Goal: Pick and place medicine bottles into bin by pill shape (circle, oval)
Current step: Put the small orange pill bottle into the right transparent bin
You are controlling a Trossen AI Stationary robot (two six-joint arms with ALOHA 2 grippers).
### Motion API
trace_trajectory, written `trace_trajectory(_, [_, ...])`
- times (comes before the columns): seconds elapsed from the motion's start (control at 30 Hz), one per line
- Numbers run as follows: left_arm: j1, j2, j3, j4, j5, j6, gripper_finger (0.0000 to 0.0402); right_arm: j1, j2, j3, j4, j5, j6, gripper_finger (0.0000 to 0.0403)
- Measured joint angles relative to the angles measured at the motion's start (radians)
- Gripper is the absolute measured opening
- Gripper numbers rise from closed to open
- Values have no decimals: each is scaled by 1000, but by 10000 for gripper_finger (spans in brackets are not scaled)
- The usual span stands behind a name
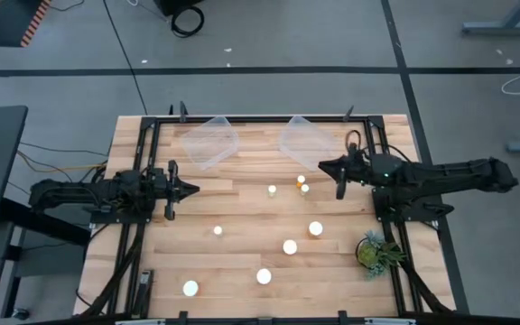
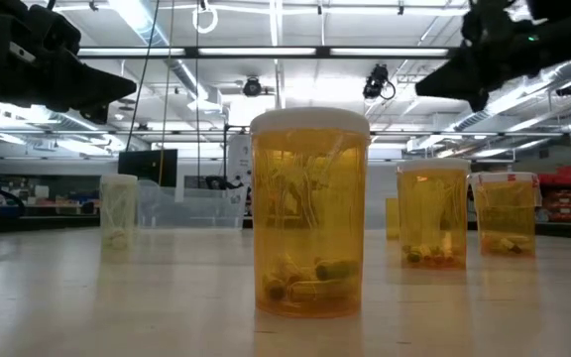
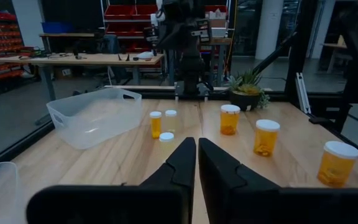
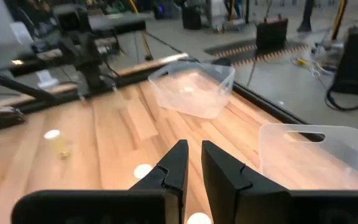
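Both arms hover above the worktop [image 1: 242, 212] with nothing held. The left gripper [image 1: 193, 189] sits at 9 o'clock with its fingers pressed together; the right gripper [image 1: 323, 165] sits at 2 o'clock, fingers slightly open and empty.

The medicine bottles [image 1: 290, 246] stand loose on the wood — eight white caps spread from centre toward 6 o'clock, three of them clustered [image 1: 302, 185] just beside the right gripper. None lies in either bin yet. The left bin [image 1: 211, 141] and right bin [image 1: 305, 138] stand at 12 o'clock, clear-walled and angled.

Probable faults from this state:

- A closed gripper descending on a cap would push the bottle over; the fingers must spread first.
- In the tight cluster, a finger entering between neighbours may knock one down or drag it along.
- Pill shape is hard to read through amber walls — a wrong bin is the likely sorting error.
- The plant [image 1: 375, 252] at 4 o'clock stands near the right arm's sweep.
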Motion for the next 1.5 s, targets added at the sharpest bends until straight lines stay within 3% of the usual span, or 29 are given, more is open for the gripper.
trace_trajectory(0.5, [0, 0, 0, 0, 0, 0, 28, -37, 446, 318, -228, -6, 90, 58])
trace_trajectory(1.2, [0, 0, 0, 0, 0, 0, 31, -1, 814, 715, -770, -11, 366, 163])
trace_trajectory(1.5, [0, 0, 0, 0, 0, 0, 29, -23, 977, 916, -952, -91, 464, 205])
